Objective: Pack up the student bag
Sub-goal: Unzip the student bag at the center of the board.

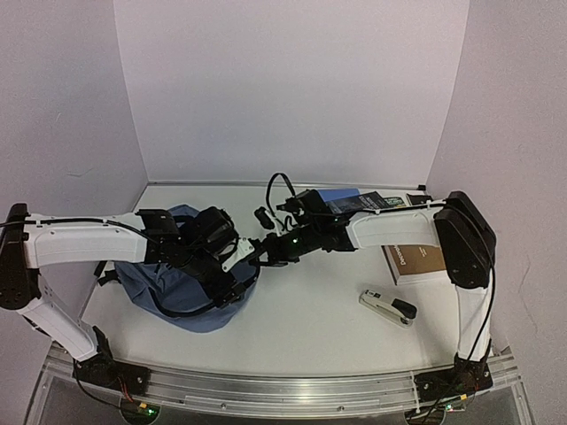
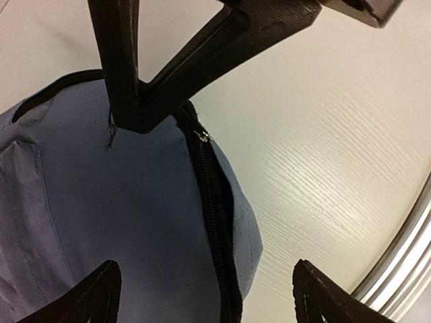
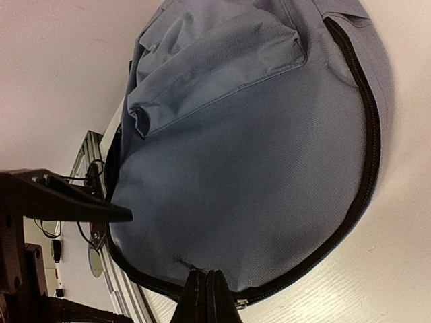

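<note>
The bag point(image 1: 182, 301) looks soft and floppy; best gripped at its zipper point(image 2: 215, 202) edge. Left tool point(image 2: 205, 286) spread, right tool point(image 3: 205, 288) pressed together.

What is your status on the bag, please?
Left fingers open above bag. Right fingers shut, tips on bag beside zipper. Bag on table, zipper looks closed. Nothing in the way.
</note>
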`<state>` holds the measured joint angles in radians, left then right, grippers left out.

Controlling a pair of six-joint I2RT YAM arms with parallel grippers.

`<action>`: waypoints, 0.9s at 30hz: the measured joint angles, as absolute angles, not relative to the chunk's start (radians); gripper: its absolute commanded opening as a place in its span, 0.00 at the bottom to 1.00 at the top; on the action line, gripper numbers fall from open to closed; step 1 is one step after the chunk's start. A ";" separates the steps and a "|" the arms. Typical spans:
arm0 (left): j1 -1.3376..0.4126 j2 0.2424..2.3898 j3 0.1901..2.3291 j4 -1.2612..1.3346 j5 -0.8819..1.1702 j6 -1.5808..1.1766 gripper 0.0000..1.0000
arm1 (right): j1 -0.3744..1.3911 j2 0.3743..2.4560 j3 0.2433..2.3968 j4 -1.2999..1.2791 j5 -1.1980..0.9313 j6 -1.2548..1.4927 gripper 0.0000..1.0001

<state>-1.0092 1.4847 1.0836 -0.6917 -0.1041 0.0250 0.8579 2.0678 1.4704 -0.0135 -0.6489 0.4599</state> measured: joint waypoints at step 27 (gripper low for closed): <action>-1.123 1.381 1.054 -0.744 -0.171 -0.060 0.00 | 0.684 2.229 1.595 -0.017 -0.582 0.392 0.00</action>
